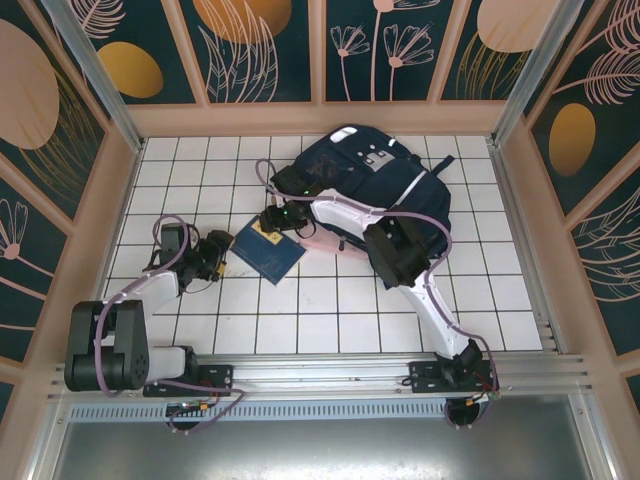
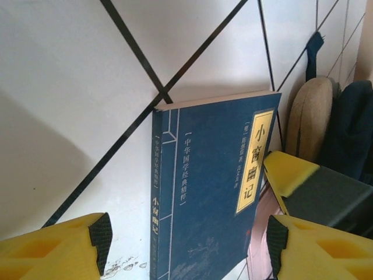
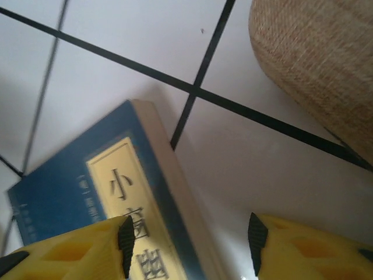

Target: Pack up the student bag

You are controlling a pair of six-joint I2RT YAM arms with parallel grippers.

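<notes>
Not much progress on the packing as far as I can judge: the big navy-blue fabric backpack with white stripes lies at the far side of the white tiled table, a bit right of centre, and the thin dark-blue paperback book with the yellow title label is flat on the tiles, out in the open to the near left of it. So the book has yet to be lifted and put in, and from above I can't tell if the bag's main compartment is even unzipped. Both arms are crowded on that one book. The left gripper has its yellow fingers spread wide at the book's left end, holding nothing. The right gripper is also spread, one finger over the cover and one over bare tile, straddling the book's far edge with nothing in it. A rounded tan woven-fabric thing sits between the book and the bag, can't say what it is. Biggest nuisance, I reckon: the right arm lies across the near side of the bag, and the two grippers are close enough to bump.
</notes>
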